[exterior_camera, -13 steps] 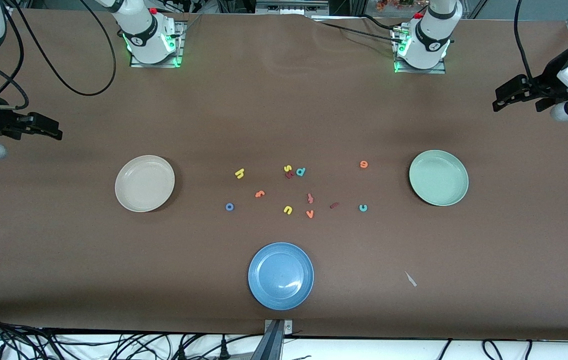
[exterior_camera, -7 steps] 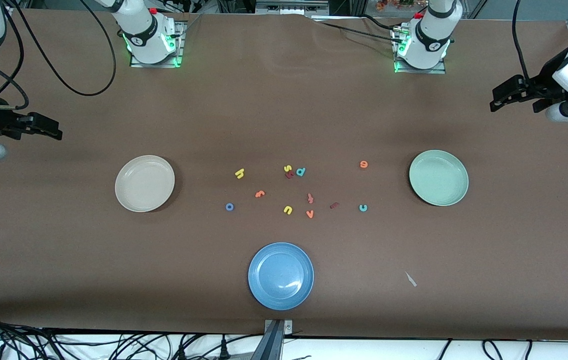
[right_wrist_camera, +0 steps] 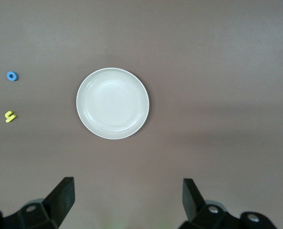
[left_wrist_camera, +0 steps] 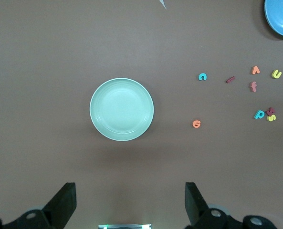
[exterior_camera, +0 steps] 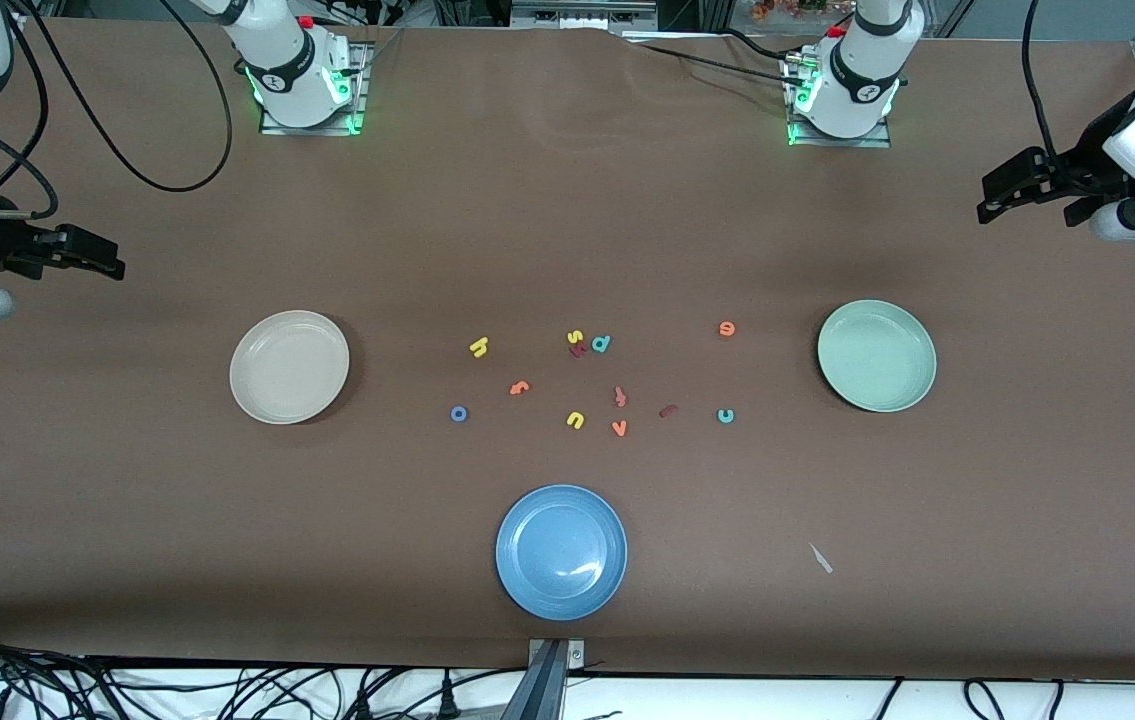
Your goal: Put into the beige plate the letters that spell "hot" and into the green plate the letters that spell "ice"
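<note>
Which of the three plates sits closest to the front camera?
The blue plate; it lies lowest in the front view, while the beige plate and green plate sit farther back.

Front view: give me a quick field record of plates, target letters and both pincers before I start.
beige plate: empty, toward the right arm's end
green plate: empty, toward the left arm's end
hot letters: yellow h, blue o, pink t, all on the table
ice letters: dark red i, teal c, orange e, all on the table
left pincer: open, empty
right pincer: open, empty
</note>
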